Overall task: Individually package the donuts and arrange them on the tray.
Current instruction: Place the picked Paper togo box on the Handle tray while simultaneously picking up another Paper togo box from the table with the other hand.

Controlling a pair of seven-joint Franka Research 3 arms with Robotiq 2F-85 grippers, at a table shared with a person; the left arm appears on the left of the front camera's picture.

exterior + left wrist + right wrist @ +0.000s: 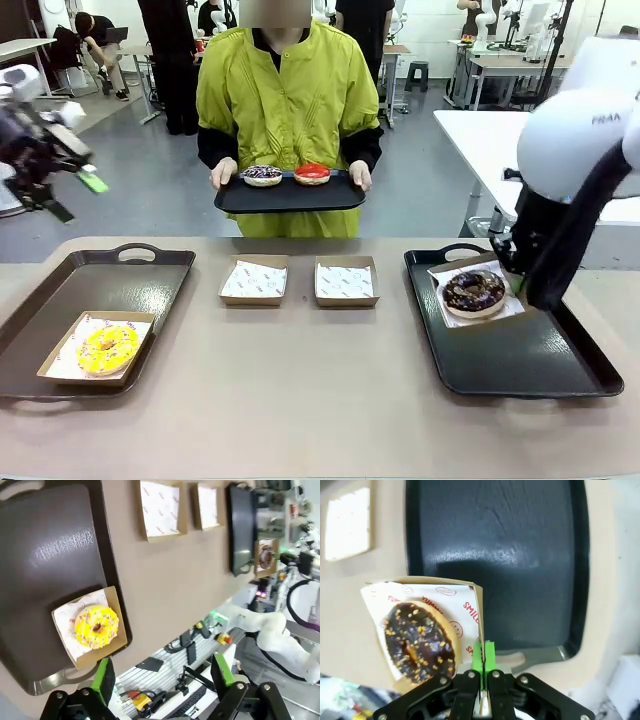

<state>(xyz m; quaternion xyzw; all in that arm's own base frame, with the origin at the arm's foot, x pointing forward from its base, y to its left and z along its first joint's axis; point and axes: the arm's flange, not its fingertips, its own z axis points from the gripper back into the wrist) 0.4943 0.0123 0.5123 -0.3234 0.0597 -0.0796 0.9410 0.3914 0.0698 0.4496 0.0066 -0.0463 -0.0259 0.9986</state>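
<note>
Over at the far-left corner of the right-hand tray (540,365), right gripper (482,666) is pinching the box (440,581) edge, chocolate sprinkled donut (474,291) just to its left, bare tray robot-side; left gripper (162,680) spread wide, well apart, above the yellow donut (96,626).

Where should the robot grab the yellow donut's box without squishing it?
Pinch the thin upright wall of its cardboard box, coming down from above. The yellow donut fills the middle, so only the rim is free. The right gripper pinches the chocolate donut's box likewise.
</note>
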